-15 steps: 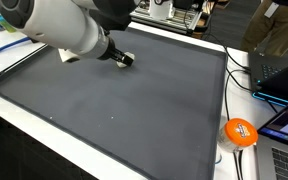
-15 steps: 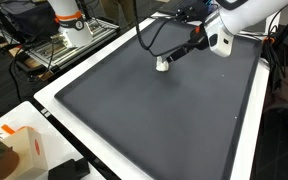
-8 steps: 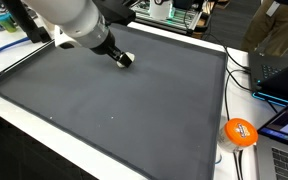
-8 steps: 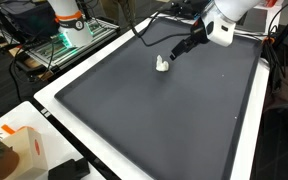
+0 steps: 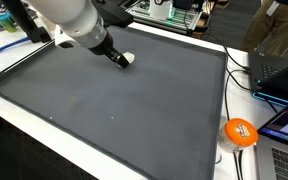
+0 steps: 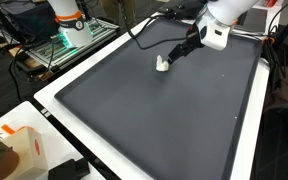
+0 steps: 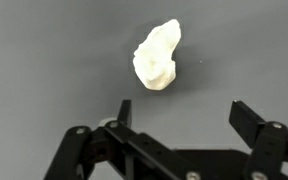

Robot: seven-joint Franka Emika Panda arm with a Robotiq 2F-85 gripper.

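Well, my gripper stood released, its two dark fingers spread wide with nothing between them. In the wrist view a small white lump lay just beyond the fingertips, roughly centred on the gap, with a strip of bare mat separating it from both pads. It looked irregular and pale, like a crumpled scrap or a bit of putty; I could not tell which.

In both exterior views the gripper hung low over the far part of the dark grey mat, tilted, with the lump just beside its tip. From those angles I could not tell whether they touched; the wrist view showed them apart.

The mat covered nearly the whole white tabletop, leaving only a pale border around it. On that border, at the near right in an exterior view, sat a clear jar with an orange lid, with an open laptop behind it and cables trailing between. At the near left corner in an exterior view stood a cardboard box, well apart from the lump.
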